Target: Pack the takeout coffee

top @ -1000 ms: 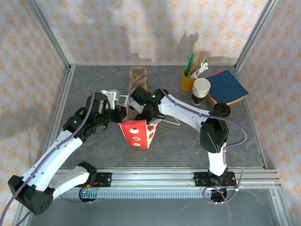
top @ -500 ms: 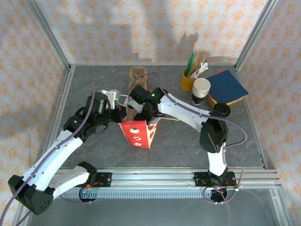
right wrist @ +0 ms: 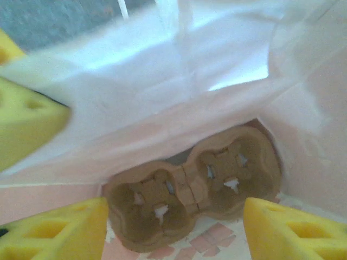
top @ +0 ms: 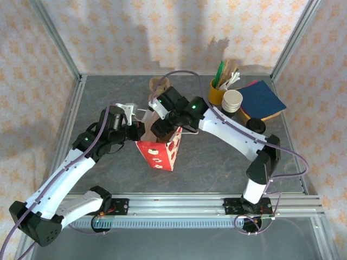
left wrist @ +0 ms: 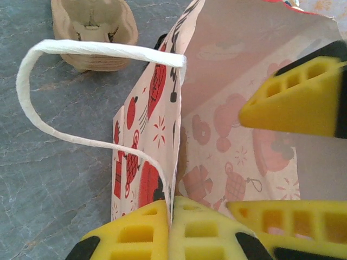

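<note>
Standing apart: one bag, one coffee

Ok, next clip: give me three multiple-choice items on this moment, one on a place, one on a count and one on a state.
1. Where is the takeout coffee relative to the red bag?
A. inside it
B. on the table just behind it
C. on top of the stacked white cups

2. How many wells has the cardboard carrier lying in the red bag?
A. two
B. four
C. six

3. How is the left end effector?
A. open above the table
B. shut on the red bag's wall
C. shut on a white cup

Key:
1 B: it stands on the table just behind the bag, mostly hidden by the right arm in the top view.
2 A: the right wrist view shows two empty wells side by side.
3 B: the left wrist view shows its fingers pinching the paper wall.
</note>
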